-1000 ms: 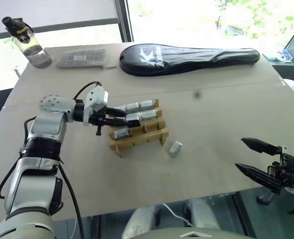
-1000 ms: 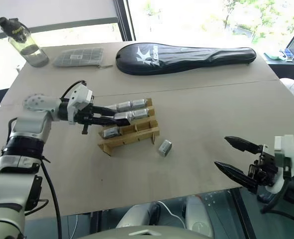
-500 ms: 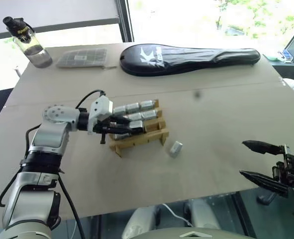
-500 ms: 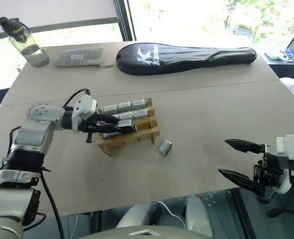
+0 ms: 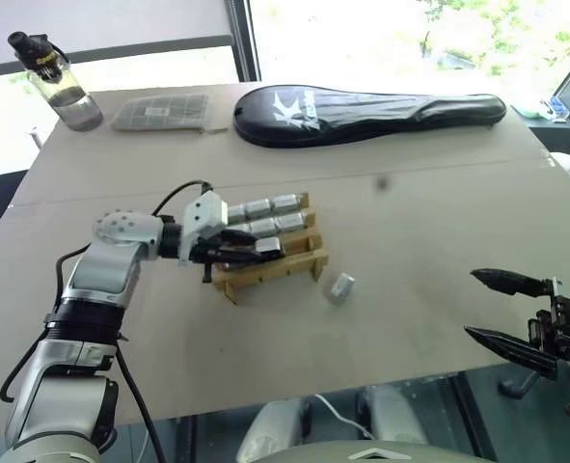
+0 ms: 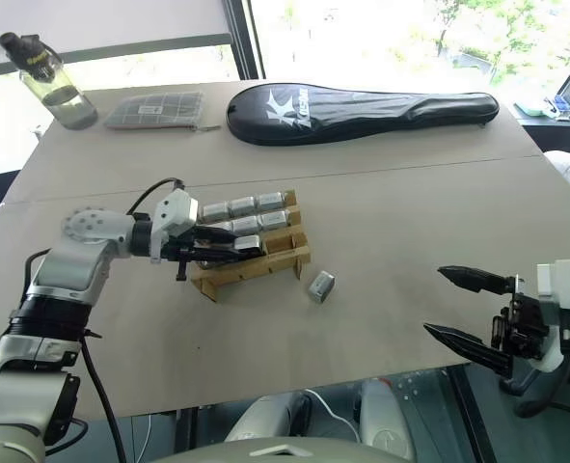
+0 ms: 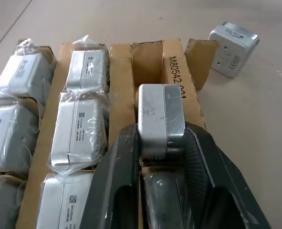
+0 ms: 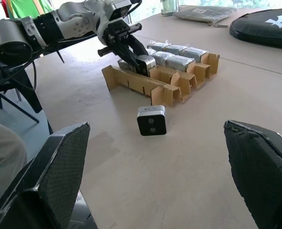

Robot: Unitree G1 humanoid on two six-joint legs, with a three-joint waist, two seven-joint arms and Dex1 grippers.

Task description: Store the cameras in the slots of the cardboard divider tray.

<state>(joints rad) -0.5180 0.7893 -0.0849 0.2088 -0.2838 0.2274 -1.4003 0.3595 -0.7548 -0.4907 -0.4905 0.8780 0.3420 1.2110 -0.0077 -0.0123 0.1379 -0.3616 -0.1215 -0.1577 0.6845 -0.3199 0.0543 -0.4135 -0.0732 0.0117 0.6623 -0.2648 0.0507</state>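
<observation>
Eye views: left claw has come down over the near row of the cardboard divider tray, which sits mid-desk.

Left wrist: claw clamped on one camera, poised above an empty slot; release looks next.

Right wrist: right claw spread wide, idle; loose camera lies beside the tray.

Pincer clamping camera — over tray

An office-like room with a window wall

A plain tan worktop stands by tall windows with greenery outside; a water bottle, grey gridded pouch and black racket case lie along its far edge.
</observation>
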